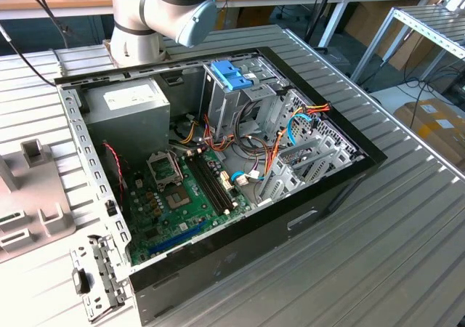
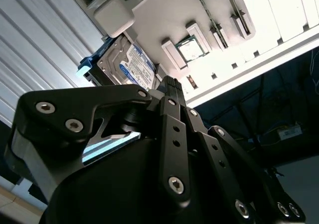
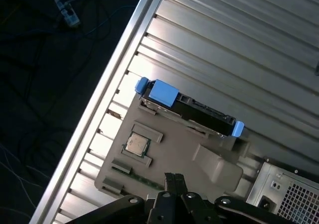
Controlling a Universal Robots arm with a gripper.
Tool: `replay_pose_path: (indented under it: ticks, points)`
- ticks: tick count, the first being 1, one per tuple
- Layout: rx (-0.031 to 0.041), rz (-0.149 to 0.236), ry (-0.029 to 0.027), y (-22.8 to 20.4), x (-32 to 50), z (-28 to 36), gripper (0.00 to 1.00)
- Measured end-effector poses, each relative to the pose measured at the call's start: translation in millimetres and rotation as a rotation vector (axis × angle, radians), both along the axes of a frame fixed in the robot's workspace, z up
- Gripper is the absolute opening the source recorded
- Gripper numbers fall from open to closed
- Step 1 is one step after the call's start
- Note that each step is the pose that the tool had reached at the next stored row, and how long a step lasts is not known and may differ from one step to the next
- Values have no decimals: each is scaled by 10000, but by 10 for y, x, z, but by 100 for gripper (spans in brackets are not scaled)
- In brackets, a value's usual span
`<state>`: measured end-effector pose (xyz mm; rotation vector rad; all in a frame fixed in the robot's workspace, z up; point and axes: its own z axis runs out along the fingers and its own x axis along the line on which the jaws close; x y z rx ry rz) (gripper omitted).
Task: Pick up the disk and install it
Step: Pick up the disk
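The disk (image 3: pixel 192 110) is a dark drive framed by bright blue rails. It stands on edge in a slot of a grey fixture plate (image 3: pixel 174 149) on the ribbed metal table. In the second wrist view the disk (image 2: pixel 128 64) shows its labelled face. My gripper (image 3: pixel 173 176) hovers above the fixture plate, apart from the disk, with its black fingers pressed together and nothing between them. The same closed fingertips (image 2: pixel 169 80) appear in the second wrist view, a short way from the disk.
A processor chip (image 3: pixel 135 144) and other small parts sit in the fixture plate. The table edge (image 3: pixel 104 89) runs close beside it. In the exterior view, an open computer case (image 1: pixel 341 189) holds a motherboard (image 1: pixel 182 196), cables and a grey drive cage topped by a light blue bracket (image 1: pixel 231 74).
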<state>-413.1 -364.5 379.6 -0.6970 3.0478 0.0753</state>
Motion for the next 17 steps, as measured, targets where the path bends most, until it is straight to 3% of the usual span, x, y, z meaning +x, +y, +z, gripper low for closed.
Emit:
replay_pose_path:
  ticks: [17]
  points:
    - [0,1077,0,0,0,0,11]
